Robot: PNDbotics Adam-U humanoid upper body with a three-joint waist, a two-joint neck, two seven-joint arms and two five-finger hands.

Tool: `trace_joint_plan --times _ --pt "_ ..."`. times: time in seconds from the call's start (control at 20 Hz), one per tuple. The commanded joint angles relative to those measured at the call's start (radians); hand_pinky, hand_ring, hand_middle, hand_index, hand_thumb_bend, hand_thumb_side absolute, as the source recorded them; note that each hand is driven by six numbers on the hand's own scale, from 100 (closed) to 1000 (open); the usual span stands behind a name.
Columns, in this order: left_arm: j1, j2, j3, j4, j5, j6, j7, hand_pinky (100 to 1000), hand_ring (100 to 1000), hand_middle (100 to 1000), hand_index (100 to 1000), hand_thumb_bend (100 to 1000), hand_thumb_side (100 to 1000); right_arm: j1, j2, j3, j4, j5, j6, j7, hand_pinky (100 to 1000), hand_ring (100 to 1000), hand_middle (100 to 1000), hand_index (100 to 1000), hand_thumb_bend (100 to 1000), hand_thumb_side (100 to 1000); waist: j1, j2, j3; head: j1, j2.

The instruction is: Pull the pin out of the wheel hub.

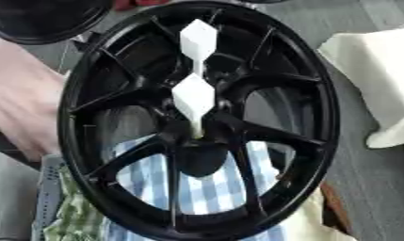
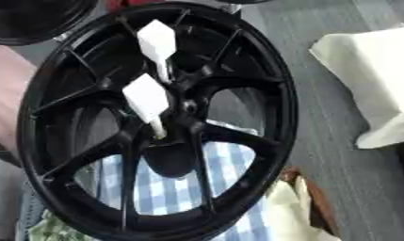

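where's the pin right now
Two white pins show, one above the other, at the middle of the black wheel hub, the lower one's stem near the hub's centre, above the blue checked cloth.

White pin [image 1: 193, 96] stands in black wheel hub [image 1: 201, 155].

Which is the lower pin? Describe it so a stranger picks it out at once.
Find the big black wheel hub filling the view, over a blue checked cloth. At its centre, where the spokes meet, the lower pin is a white diamond-shaped head on a thin stem. The upper pin looks alike but sits nearer the top rim.
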Motion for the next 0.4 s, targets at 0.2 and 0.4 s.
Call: trace_joint_plan --times 0.2,0.4 --pt "-0.087 -0.023 0.139 -0.138 0.095 -0.061 0.097 755 896 683 776 125 734 -0.010 -0.042 -0.014 -0.015 0.000 -0.019 -0.004 872 765 630 790 100 639 -0.006 -0.020 0.007 -0.005 -0.007" --pt "0.029 -0.098 0.089 -0.421 0.394 -0.164 0.349 759 915 704 782 145 755 -0.024 -0.051 -0.015 -0.015 0.010 -0.036 -0.003 871 767 635 789 100 634 -0.006 -0.015 0.000 -0.002 -0.016"
